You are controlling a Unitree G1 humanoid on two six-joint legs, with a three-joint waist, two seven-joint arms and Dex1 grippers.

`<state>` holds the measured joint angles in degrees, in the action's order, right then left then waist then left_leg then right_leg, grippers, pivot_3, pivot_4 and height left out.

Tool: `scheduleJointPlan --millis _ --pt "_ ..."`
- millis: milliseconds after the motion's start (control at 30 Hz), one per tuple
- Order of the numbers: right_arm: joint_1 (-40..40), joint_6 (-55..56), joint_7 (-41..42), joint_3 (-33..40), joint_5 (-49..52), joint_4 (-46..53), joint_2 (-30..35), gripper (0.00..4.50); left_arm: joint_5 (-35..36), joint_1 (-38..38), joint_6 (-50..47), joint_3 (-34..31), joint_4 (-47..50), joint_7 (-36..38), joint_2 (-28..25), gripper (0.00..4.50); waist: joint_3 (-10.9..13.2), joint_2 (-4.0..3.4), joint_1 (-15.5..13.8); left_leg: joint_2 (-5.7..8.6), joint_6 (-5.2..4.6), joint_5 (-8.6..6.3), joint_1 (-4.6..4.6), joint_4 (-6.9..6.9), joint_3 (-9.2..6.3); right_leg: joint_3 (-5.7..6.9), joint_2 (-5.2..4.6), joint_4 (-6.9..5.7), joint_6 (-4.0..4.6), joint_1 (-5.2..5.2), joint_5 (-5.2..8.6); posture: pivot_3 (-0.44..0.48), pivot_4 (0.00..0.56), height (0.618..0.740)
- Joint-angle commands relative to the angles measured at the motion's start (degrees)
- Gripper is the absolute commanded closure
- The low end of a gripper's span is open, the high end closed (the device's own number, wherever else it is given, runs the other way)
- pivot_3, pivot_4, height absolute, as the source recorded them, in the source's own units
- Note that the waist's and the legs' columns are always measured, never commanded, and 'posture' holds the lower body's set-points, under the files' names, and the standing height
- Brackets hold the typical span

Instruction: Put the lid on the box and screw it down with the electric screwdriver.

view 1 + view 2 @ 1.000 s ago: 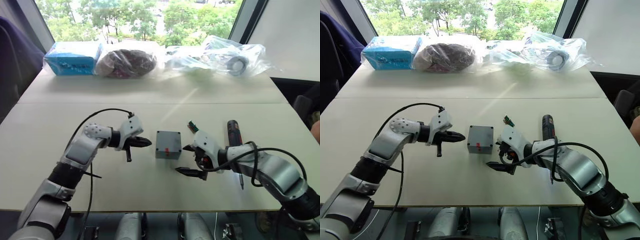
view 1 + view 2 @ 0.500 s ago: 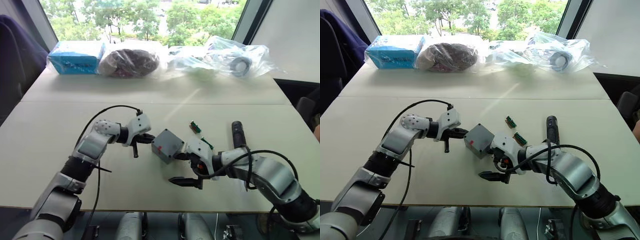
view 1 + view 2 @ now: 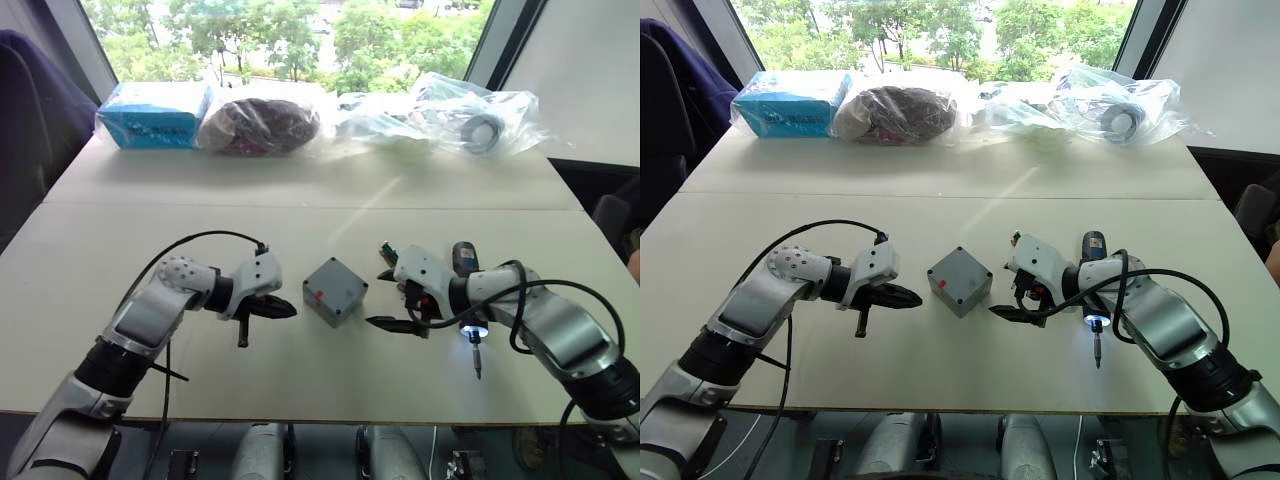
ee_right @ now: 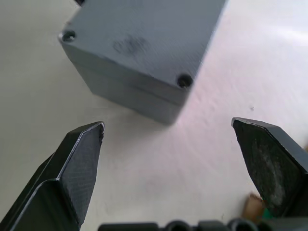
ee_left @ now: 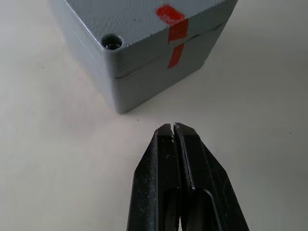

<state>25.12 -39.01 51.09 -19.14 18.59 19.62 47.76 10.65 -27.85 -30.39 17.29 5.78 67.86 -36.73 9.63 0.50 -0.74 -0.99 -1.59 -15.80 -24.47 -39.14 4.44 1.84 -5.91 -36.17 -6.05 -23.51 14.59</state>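
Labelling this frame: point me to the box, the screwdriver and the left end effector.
box (image 3: pixel 335 290): left eye view, on its grey top face.
screwdriver (image 3: pixel 1092 296): right eye view, on the dark barrel behind the right arm.
left end effector (image 5: pixel 173 129): left wrist view, at the closed black fingertips.

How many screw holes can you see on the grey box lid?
4: one at each corner of the small grey square lid, in the left eye view.

pale table (image 3: pixel 330 215), box (image 3: pixel 335 291), electric screwdriver (image 3: pixel 468 300), bags (image 3: pixel 440 112)
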Motion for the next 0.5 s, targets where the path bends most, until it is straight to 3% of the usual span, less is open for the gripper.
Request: scheduleJointPlan --millis 33,500 --pt "0.48 2.80 3.20 -1.15 -1.11 0.95 -0.92 0.07 -0.55 -0.95 0.99 0.05 0.34 -2.20 1.34 4.50 0.00 0.01 0.06 0.02 -0.01 0.00 0.00 0.00 0.00 0.00 0.00 0.00 -0.01 0.00 -0.01 0.000 0.150 0.740" --pt "-4.47 -3.36 2.89 0.56 0.50 8.78 -2.07 0.07 -0.95 -3.94 4.00 -0.25 -4.72 -3.14 2.65 4.50 0.00 0.00 0.05 0.01 0.00 0.00 0.02 0.00 -0.03 0.04 0.01 -0.03 -0.02 0.00 -0.01 0.000 0.150 0.740"
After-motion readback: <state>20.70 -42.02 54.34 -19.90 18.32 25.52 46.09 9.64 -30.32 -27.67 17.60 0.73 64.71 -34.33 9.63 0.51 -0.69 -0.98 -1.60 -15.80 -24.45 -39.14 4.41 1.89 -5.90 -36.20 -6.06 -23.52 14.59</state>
